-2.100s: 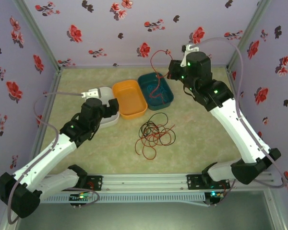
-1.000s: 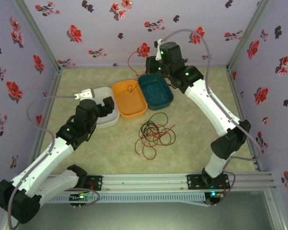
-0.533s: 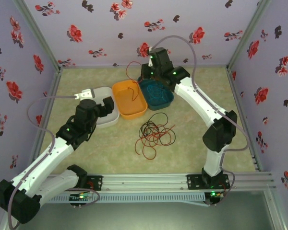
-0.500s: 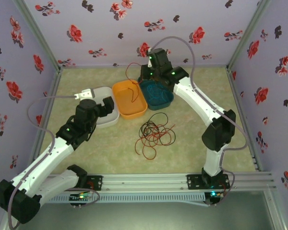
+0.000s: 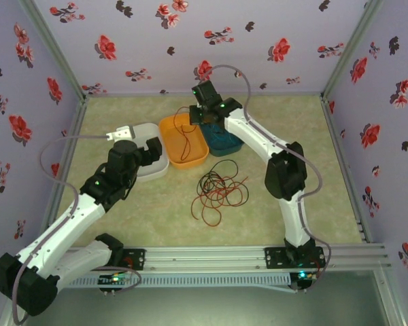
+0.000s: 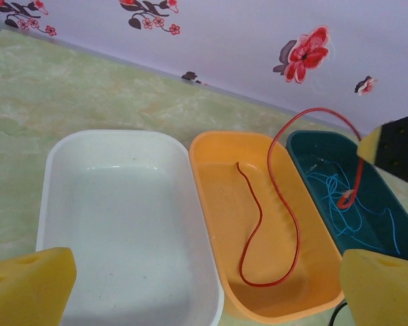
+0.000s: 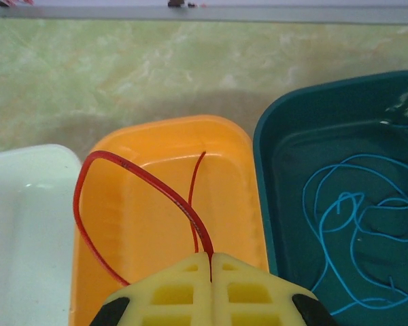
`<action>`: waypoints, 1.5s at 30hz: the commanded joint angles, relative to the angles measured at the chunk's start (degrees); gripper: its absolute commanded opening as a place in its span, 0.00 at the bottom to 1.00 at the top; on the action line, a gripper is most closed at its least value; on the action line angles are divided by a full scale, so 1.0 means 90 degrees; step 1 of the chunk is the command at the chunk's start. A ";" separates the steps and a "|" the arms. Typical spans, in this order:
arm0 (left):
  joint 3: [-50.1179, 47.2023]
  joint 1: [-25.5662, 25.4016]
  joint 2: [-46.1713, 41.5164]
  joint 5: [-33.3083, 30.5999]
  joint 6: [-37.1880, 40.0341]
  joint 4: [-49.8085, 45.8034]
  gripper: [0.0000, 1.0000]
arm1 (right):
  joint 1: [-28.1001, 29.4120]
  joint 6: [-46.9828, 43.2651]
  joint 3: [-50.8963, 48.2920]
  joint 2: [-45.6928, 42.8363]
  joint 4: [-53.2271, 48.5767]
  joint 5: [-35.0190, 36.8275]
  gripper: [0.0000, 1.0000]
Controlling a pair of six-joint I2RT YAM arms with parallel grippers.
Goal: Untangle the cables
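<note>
From my station I see the right gripper [image 7: 211,261] clenched, its 2 yellow pads pressed together with the red cable [image 6: 297,231] pinched in the seam between them. It hangs above the far end of the orange tray [image 7: 170,123], at the edge that tray shares with the teal tray [image 7: 265,136]. From the pinch the red cable arches up and over towards the white tray's side, then drops into the orange tray. Inside, it lies along the tray's long axis as 1 narrow hairpin: 2 strands run roughly parallel from the near end towards the far end. The bend sits at the near end and the free tip points at the back wall. The blue cable [image 7: 347,198] lies coiled in loose loops on the floor of the teal tray, with no single direction that I can name. The white tray [image 6: 115,204] stands just beside the orange one, the 3 trays side by side with their long sides touching. The left gripper [image 6: 205,285] is spread wide and grips nothing, its pads apart at the near end of the white and orange trays. On the table [image 5: 122,109], in front of the trays, sits the tangle of black and red cable [image 5: 217,190], a round knot with a loop trailing towards the arm bases.
</note>
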 commanded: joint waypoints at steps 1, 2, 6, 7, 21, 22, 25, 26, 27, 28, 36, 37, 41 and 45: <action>-0.0069 0.0058 0.0063 0.0023 -0.0064 0.0064 1.00 | 0.0101 -0.0193 0.0394 0.0336 -0.0301 0.0160 0.00; -0.0069 0.0053 0.0073 0.0032 -0.0076 0.0062 1.00 | 0.0118 -0.0219 0.0468 0.0440 -0.0353 0.0180 0.00; -0.0060 0.0058 0.0128 0.0082 -0.0086 0.0098 1.00 | 0.0196 -0.0332 0.0726 0.0842 -0.0512 0.0274 0.00; -0.0060 0.0058 0.0140 0.0082 -0.0083 0.0103 1.00 | 0.0216 -0.0364 0.0800 0.0955 -0.0555 0.0288 0.00; -0.0023 0.0068 0.0310 0.0207 -0.0094 0.0094 1.00 | 0.0324 -0.0842 0.1431 0.1565 -0.1063 0.0530 0.30; -0.0021 0.0067 0.0313 0.0204 -0.0095 0.0084 1.00 | 0.0324 -0.0877 0.1424 0.1504 -0.1074 0.0559 0.35; -0.0011 0.0068 0.0309 0.0202 -0.0097 0.0075 1.00 | 0.0324 -0.0942 0.1396 0.1258 -0.1125 0.0625 0.45; -0.0011 0.0068 0.0314 0.0201 -0.0092 0.0059 1.00 | 0.0324 -0.0954 0.1359 0.1149 -0.1128 0.0644 0.46; -0.0011 0.0064 0.0310 0.0201 -0.0096 0.0055 1.00 | 0.0324 -0.0950 0.1293 0.1050 -0.1105 0.0673 0.48; -0.0008 0.0067 0.0313 0.0204 -0.0094 0.0046 1.00 | 0.0324 -0.0918 0.1162 0.0877 -0.1064 0.0726 0.49; 0.0114 0.0068 0.0460 0.0427 0.0015 -0.0065 1.00 | 0.0309 -0.0277 -0.0940 -0.0963 -0.0504 0.1354 0.63; 0.0167 0.0059 0.0528 0.0530 0.0061 -0.0102 1.00 | 0.0313 -0.0160 -0.1337 -0.1274 -0.0422 0.1486 0.68; 0.0263 -0.0037 0.0824 0.0986 0.0158 -0.0086 1.00 | 0.0304 0.0344 -0.3118 -0.2650 0.0132 0.2143 0.99; 0.0277 -0.0392 0.1236 0.1385 0.0247 0.0091 1.00 | 0.0285 0.0902 -0.4394 -0.3685 0.0124 0.2542 0.99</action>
